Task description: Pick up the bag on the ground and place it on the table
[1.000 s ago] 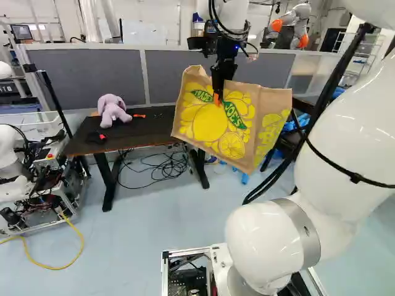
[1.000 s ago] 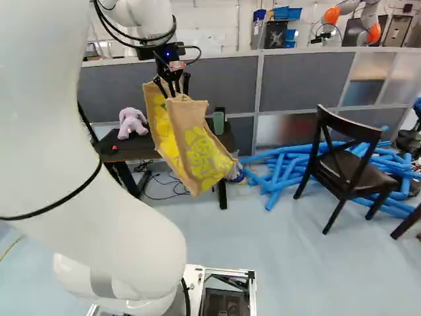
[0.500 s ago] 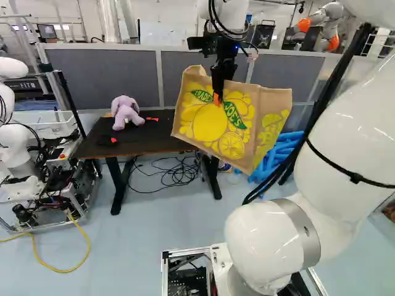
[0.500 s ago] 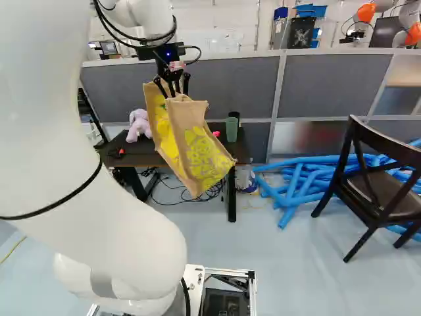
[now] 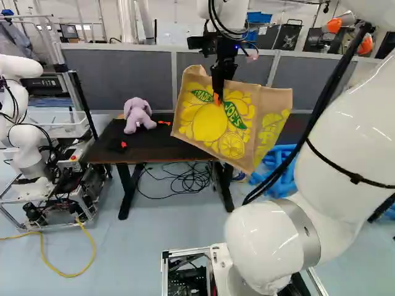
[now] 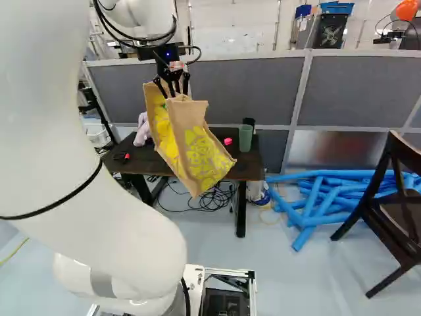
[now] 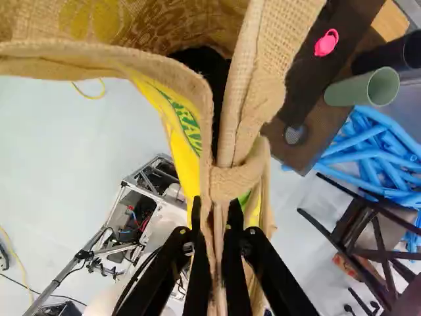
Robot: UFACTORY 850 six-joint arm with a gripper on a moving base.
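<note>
1. Step in hand: carry. Bag is off the floor, hung in the air by its top; set-down on table not done.
2. Jaws: pinching the bag's top fabric, one finger each side, per wrist view; gripper has cloth btwn its tips. Bag hangs tilted, mouth toward the gripper.
3. Bag pos.: in both base views it overlaps the table's near edge; wrist view shows the tabletop beside it & floor past it. Prob. short of that edge; can't tell exact gap.
4. On table: plush toy toward far-left corner, red-and-black item by near-left corner, green cup near right edge w/ dark cup behind, pink item just left of green cup.
5. Next: bring bag fwd past near edge, aim approx. mid-table, btwn plush toy & pink item, then lower till base sits, then let go.
6. Risks: low bottom corner could snag near edge; swing could knock green cup; soft bag may slump on release, so ease off slowly.
</note>
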